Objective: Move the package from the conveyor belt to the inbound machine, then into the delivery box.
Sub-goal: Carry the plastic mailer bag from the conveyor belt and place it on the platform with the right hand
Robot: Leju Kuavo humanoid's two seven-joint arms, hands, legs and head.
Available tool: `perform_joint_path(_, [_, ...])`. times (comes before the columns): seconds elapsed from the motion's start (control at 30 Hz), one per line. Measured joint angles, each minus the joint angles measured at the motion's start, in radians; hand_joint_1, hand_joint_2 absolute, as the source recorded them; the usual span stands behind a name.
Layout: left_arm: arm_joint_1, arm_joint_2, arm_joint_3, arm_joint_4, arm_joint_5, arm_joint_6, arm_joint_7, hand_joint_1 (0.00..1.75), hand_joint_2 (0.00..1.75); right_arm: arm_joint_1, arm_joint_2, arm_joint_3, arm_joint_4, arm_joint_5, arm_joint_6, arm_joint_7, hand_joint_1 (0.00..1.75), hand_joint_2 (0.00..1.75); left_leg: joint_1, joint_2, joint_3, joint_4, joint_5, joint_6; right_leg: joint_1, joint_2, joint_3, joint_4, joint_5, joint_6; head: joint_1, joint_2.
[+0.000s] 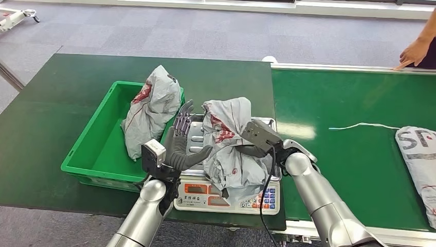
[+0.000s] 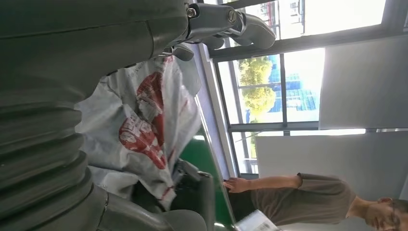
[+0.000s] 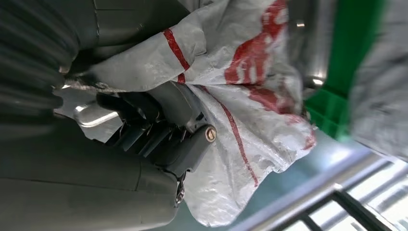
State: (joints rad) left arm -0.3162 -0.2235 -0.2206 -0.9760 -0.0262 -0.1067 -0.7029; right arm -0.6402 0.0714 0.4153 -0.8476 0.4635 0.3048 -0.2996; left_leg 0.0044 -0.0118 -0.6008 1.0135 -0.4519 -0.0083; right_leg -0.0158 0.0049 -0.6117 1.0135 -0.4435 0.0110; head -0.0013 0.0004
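Package (image 1: 229,146) sits on the scale (image 1: 229,198), at 3 o'clock from the green bin (image 1: 97,149). Right hand (image 3: 159,125) grips it, fingers buried in plastic; left hand (image 1: 182,139) is spread, holding nothing. Left wrist camera catches a person (image 2: 298,197) by the windows.

Both silver arms are reaching in from below and bending inward toward each other. The left hand (image 1: 181,140) is standing upright with its fingers (image 1: 183,121) spread and pointing away from the body, its thumb jutting toward the right arm; it is holding nothing (the palm is facing the package (image 1: 230,146) beside it). The right hand (image 3: 159,126) is gripping the package from the opposite side, its dark fingers (image 3: 126,107) curling into the crumpled wrapping, while the right forearm is angling up and inward behind it.
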Motion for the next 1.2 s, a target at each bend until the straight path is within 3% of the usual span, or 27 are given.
perform_joint_path(0.2, [0.004, 0.000, 0.000, 0.006, -0.001, 0.003, 0.000, 0.00, 1.75, -0.063, -0.008, 0.117, 0.121, 0.118, -0.090, 0.092, 1.75, 1.75, 0.000, 0.000, 0.000, 0.000, 0.000, 0.000, 0.000, 0.000, 0.000, 0.000, 0.000, 0.000, 0.000, 0.000])
perform_joint_path(0.33, [0.007, 0.000, 0.000, 0.007, -0.002, 0.003, 0.000, 0.00, 1.75, -0.083, -0.020, 0.169, 0.149, 0.154, -0.132, 0.113, 1.64, 0.00, 0.000, 0.000, 0.001, 0.000, 0.000, 0.000, 0.000, 0.000, 0.000, 0.000, 0.000, 0.000, 0.000, 0.000])
perform_joint_path(0.37, [0.008, 0.000, 0.000, 0.007, -0.003, 0.003, 0.000, 0.00, 1.75, -0.085, -0.024, 0.181, 0.151, 0.157, -0.140, 0.108, 1.61, 0.00, 0.000, 0.000, 0.001, 0.000, 0.000, 0.000, 0.000, 0.000, 0.000, 0.000, 0.000, 0.000, 0.000, 0.000])
perform_joint_path(0.43, [0.012, 0.000, 0.000, 0.007, -0.004, 0.003, 0.000, 0.00, 1.75, -0.086, -0.033, 0.199, 0.154, 0.156, -0.149, 0.091, 0.80, 0.00, 0.000, 0.000, 0.001, 0.000, 0.000, 0.000, 0.000, 0.000, 0.000, 0.000, 0.000, 0.000, 0.000, 0.000])
perform_joint_path(0.5, [0.015, 0.000, 0.000, 0.007, -0.004, 0.003, 0.000, 0.00, 1.75, -0.086, -0.040, 0.212, 0.156, 0.155, -0.156, 0.080, 0.00, 0.87, 0.000, 0.001, 0.001, 0.000, 0.000, 0.000, 0.000, 0.000, 0.000, 0.000, 0.000, 0.000, 0.000, 0.000])
perform_joint_path(0.57, [0.017, 0.000, 0.000, 0.006, -0.004, 0.004, 0.000, 0.00, 1.75, -0.085, -0.045, 0.222, 0.157, 0.150, -0.171, 0.062, 0.00, 1.75, 0.000, 0.001, 0.001, 0.000, 0.000, 0.000, 0.000, 0.001, 0.000, 0.000, 0.000, 0.000, 0.000, 0.000])
perform_joint_path(0.8, [0.029, 0.000, 0.000, -0.008, 0.000, 0.010, 0.000, 0.00, 1.75, -0.008, -0.072, 0.219, 0.018, 0.039, -0.380, -0.131, 0.00, 1.75, 0.000, 0.001, 0.000, 0.000, 0.000, 0.000, 0.000, 0.001, -0.001, 0.000, 0.000, 0.000, 0.000, 0.000])
perform_joint_path(1.2, [0.030, 0.003, 0.000, -0.014, 0.002, 0.010, 0.000, 0.00, 1.75, 0.115, -0.108, 0.125, -0.228, -0.095, -0.465, -0.251, 0.00, 1.75, 0.000, 0.001, -0.001, 0.000, 0.000, 0.000, -0.001, 0.001, -0.002, 0.000, 0.000, 0.000, 0.000, 0.000])
